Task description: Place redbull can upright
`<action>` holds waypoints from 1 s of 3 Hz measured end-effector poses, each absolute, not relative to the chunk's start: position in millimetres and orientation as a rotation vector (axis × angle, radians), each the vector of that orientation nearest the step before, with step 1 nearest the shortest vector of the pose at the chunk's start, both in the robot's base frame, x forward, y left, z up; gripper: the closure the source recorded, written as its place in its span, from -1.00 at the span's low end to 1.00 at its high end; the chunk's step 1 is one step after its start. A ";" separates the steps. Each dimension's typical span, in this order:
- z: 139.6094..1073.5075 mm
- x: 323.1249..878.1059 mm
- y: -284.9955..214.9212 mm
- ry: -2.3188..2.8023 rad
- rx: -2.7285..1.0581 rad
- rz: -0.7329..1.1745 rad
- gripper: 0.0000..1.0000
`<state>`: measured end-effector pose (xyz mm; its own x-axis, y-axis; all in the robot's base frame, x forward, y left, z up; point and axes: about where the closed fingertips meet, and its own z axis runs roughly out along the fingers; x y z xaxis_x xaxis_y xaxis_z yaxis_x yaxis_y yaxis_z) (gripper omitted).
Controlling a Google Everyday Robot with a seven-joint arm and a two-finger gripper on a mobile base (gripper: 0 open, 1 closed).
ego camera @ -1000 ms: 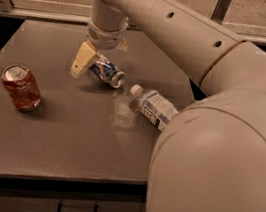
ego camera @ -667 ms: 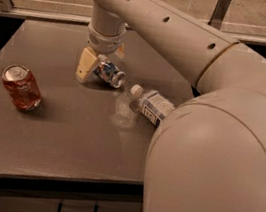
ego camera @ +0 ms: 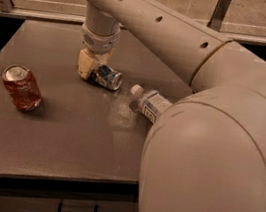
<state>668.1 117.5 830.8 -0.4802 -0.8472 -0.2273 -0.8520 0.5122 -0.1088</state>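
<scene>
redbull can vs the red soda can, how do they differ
The redbull can is blue and silver; the red soda can is red. The redbull can is slimmer, the red soda can wider. The gripper is down at the redbull can; the red soda can sits alone farther left. Both are drink cans on the table.

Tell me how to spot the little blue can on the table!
Start at the dark table and follow the big cream arm down to its tool. The redbull can lies on its side right at that tool. It is slim, blue and silver, unlike the wider red can or the clear bottle.
</scene>
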 end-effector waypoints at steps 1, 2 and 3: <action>834.0 668.1 117.5 2.504 -1.437 0.028 0.72; 847.1 665.9 124.2 2.436 -1.498 0.104 1.00; 882.4 660.6 138.4 2.249 -1.591 0.389 1.00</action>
<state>660.6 138.4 882.4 -0.3031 -0.8459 -0.4389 -0.9441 0.3292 0.0175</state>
